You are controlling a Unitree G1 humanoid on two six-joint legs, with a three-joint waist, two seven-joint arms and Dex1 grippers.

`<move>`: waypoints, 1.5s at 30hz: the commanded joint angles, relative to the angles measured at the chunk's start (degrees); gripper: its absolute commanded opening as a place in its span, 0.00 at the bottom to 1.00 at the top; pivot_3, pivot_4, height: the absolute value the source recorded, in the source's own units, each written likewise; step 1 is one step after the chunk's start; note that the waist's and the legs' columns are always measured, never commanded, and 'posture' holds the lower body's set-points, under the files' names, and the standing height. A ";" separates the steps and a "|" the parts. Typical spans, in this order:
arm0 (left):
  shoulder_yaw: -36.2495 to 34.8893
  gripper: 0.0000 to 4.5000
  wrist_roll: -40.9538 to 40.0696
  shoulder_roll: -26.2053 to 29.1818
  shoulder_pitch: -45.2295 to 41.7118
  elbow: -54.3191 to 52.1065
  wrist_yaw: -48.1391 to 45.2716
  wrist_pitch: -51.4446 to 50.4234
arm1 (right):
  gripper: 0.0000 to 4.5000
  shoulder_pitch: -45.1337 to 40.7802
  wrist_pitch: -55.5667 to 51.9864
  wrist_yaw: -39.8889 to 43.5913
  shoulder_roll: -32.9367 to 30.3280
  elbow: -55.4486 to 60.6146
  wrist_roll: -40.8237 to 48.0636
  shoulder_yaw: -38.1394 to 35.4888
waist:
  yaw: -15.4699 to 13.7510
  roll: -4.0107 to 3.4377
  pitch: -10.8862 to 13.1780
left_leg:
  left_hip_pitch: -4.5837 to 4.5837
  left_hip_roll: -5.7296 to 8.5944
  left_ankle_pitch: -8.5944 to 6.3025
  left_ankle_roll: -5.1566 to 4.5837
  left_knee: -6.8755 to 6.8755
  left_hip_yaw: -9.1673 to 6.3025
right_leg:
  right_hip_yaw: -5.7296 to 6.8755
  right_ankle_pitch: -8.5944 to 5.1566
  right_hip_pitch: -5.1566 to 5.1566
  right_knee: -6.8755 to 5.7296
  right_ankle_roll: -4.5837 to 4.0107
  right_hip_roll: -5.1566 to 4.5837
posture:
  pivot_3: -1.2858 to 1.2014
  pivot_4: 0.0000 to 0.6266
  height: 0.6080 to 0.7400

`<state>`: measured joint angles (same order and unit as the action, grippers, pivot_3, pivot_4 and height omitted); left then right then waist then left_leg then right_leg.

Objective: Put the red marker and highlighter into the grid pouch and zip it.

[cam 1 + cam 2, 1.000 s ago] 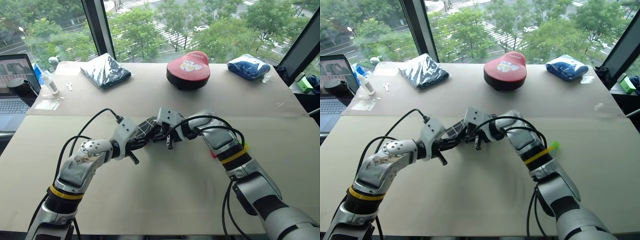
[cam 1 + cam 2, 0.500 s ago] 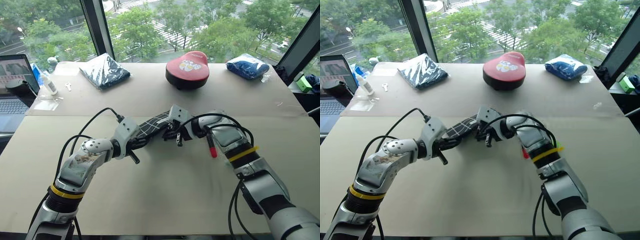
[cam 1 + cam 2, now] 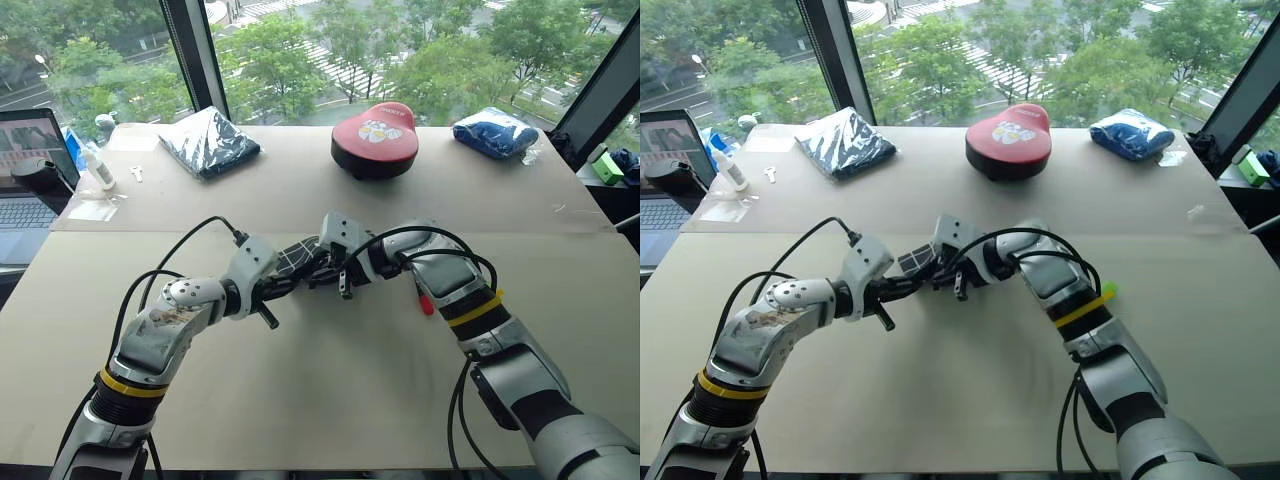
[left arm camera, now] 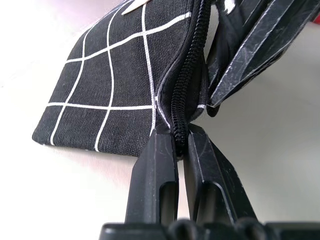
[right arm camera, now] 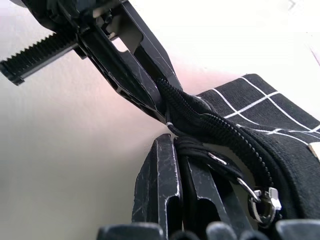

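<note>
I see the pouch [image 4: 125,85] at table [image 3: 330,400] centre, pinched at one end; left gripper [image 4: 181,142] clenched on its zipper edge; right gripper [image 5: 181,160] clamped on the zip pull cord; marker [image 3: 424,301] at 3 o'clock of the pouch, under my right arm.

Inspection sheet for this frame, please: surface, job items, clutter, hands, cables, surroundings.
Surface: paper-covered table.
Job's things: grid pouch held between both hands; red marker on the table beside the right forearm.
Clutter: red dome case, two blue wrapped bundles, small bottle along the far side.
Hands: left hand shut on the pouch's zipper end; right hand shut on its pull cord.
Cables: black cables loop over both arms.
Surroundings: laptop at left, windows, trees outside.
</note>
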<state>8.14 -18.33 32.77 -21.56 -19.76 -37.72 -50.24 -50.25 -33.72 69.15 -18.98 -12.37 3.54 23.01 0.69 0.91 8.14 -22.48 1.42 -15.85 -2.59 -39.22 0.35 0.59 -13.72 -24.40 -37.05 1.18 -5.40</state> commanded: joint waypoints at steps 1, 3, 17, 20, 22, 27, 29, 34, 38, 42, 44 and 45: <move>-0.58 0.00 -0.94 -0.25 -0.49 -2.67 0.08 0.14 | 0.01 0.37 -1.74 1.12 1.47 4.80 2.68 0.72 | 0.02 0.00 0.00 | 0.00 0.00 0.00 0.00 0.00 0.00 | 0.00 0.00 0.00 0.00 0.00 0.00 | 0.52 0.24 1.00; -0.59 0.00 -0.94 -0.42 -0.58 -2.75 0.22 0.09 | 0.01 1.46 -1.58 0.19 2.08 4.87 1.81 2.08 | 0.04 0.00 0.00 | 0.00 0.00 0.00 0.00 0.00 0.00 | 0.00 0.00 0.00 0.00 0.00 0.00 | 0.52 0.24 1.00; -0.12 0.00 -0.95 -1.37 -1.05 -1.95 0.84 0.71 | 0.51 -0.12 2.11 -13.46 0.86 -4.34 -0.19 -6.09 | -0.22 0.01 0.00 | 0.00 0.04 0.19 0.32 0.00 -0.01 | 0.00 0.00 0.00 -0.04 0.00 -0.02 | 0.52 0.24 1.00; -0.08 0.00 -0.91 -1.57 -0.97 -1.83 0.91 0.92 | 0.72 1.31 -0.90 -12.37 -1.72 -0.57 2.20 -7.96 | -0.29 0.01 0.00 | -0.03 0.12 0.18 0.30 -0.01 -0.01 | -0.02 0.00 0.01 0.00 0.00 -0.12 | 0.52 0.24 1.00; -0.23 0.00 -0.82 -1.78 -0.83 -1.75 1.00 1.01 | 0.80 4.29 -3.72 -10.15 -4.85 5.16 6.02 -11.43 | -0.17 0.01 0.00 | -0.05 0.10 0.16 0.27 0.00 -0.01 | -0.02 0.00 0.01 0.00 0.00 -0.09 | 0.52 0.24 1.00; -1.27 0.00 -1.17 -2.27 -0.41 -1.71 1.05 1.30 | 0.80 17.73 -7.97 -4.64 -14.47 23.87 16.15 -20.02 | -0.54 0.01 0.00 | -0.26 0.00 -0.04 -0.08 0.01 -0.13 | -0.02 0.00 -0.03 0.09 0.00 -0.03 | 0.52 0.24 1.00; -1.96 0.00 -1.71 -2.65 -0.22 -1.76 0.87 1.67 | 0.80 23.70 -7.61 -4.59 -17.98 28.81 17.64 -22.76 | -0.89 0.01 0.00 | -0.32 0.01 -0.13 -0.23 0.01 -0.18 | -0.01 0.00 0.02 0.22 0.01 -0.07 | 0.52 0.24 1.00; -3.16 0.00 -3.25 -2.67 0.49 -2.55 -0.01 2.45 | 0.80 27.70 -12.94 -17.51 -21.01 28.67 14.17 -29.92 | -0.80 0.03 0.02 | -0.26 0.02 -0.18 -0.32 -0.19 -0.05 | -0.04 0.01 0.03 0.34 0.03 -0.08 | 0.52 0.24 1.00; -4.87 0.00 -5.59 -1.83 2.25 -3.94 -2.09 3.45 | 0.80 27.79 -22.33 -29.56 -21.81 28.99 12.20 -39.40 | -1.20 0.03 0.02 | -0.25 -0.06 -0.16 -0.29 -0.47 -0.06 | -0.08 0.01 0.04 0.17 0.02 -0.04 | 0.52 0.24 1.00; -5.56 0.00 -6.01 -0.68 3.83 -3.88 -3.16 4.35 | 0.80 33.73 -27.73 -30.69 -24.07 36.44 14.21 -42.01 | -1.54 0.03 0.02 | -0.27 -0.06 -0.16 -0.28 -0.50 -0.16 | -0.23 0.01 0.10 0.17 0.01 -0.10 | 0.52 0.24 1.00; -5.59 0.00 -5.64 -0.16 4.19 -3.24 -3.38 5.07 | 0.80 35.55 -30.22 -33.05 -24.84 37.44 13.39 -43.11 | -1.44 0.03 0.02 | -0.29 -0.10 -0.17 -0.30 -0.51 -0.20 | -0.23 0.01 0.12 0.22 0.01 -0.05 | 0.52 0.24 1.00; -5.60 0.00 -5.53 -0.03 4.20 -2.96 -3.43 5.30 | 0.80 35.96 -31.65 -34.67 -24.87 37.45 12.72 -43.61 | -1.41 0.03 0.02 | -0.32 -0.08 -0.17 -0.30 -0.52 -0.18 | -0.24 0.01 0.11 0.24 0.02 -0.07 | 0.52 0.24 1.00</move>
<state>3.48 -23.46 32.09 -17.30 -21.75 -40.68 -46.42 -14.20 -63.01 37.20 -42.40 22.95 16.98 -17.47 -0.72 0.94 8.16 -22.79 1.36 -16.02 -2.91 -39.75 0.20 0.34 -13.70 -24.27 -36.82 1.20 -5.49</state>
